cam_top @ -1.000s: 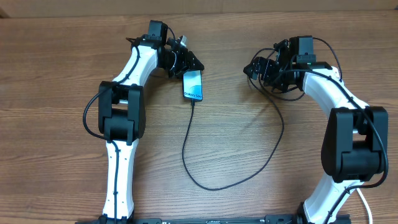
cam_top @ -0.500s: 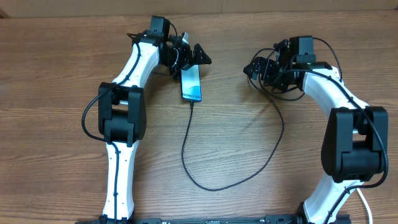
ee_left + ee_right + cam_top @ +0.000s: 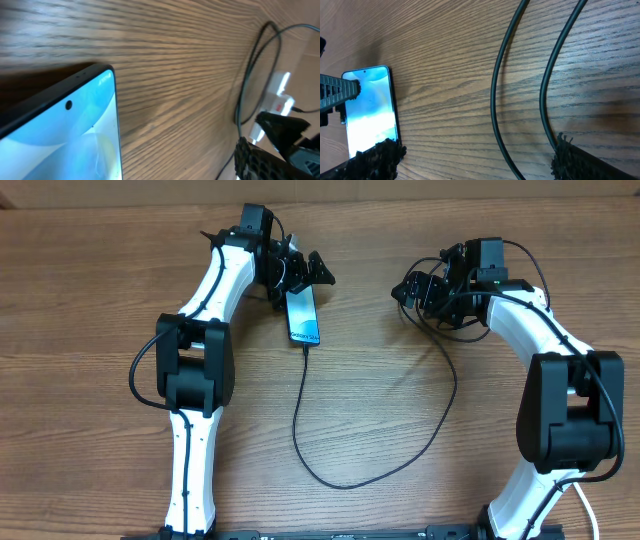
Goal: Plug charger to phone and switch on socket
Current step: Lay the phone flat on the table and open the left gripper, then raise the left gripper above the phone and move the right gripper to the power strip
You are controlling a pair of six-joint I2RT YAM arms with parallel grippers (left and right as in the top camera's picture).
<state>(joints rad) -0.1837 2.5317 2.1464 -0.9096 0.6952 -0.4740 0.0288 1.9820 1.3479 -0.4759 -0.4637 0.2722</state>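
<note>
The phone (image 3: 303, 317) is tilted, its far end propped up off the wooden table, with its blue screen lit; it also shows in the left wrist view (image 3: 60, 135) and the right wrist view (image 3: 370, 112). The charger (image 3: 300, 410), a thin black cable, is plugged into the phone's near end, loops toward the front and runs up to my right gripper (image 3: 412, 295). My left gripper (image 3: 300, 276) stands open at the phone's far end, one finger still under it. The right gripper (image 3: 475, 165) is open low over two runs of the cable (image 3: 495, 100). I cannot make out the socket for certain.
In the left wrist view a white piece with a red mark (image 3: 279, 100) sits beside the cable (image 3: 245, 95) near the right arm; I cannot tell what it is. The wooden table (image 3: 80, 380) spreads left and toward the front.
My left gripper has opened and let go of the phone's far end. The phone has shifted slightly left. The right arm has not moved.
</note>
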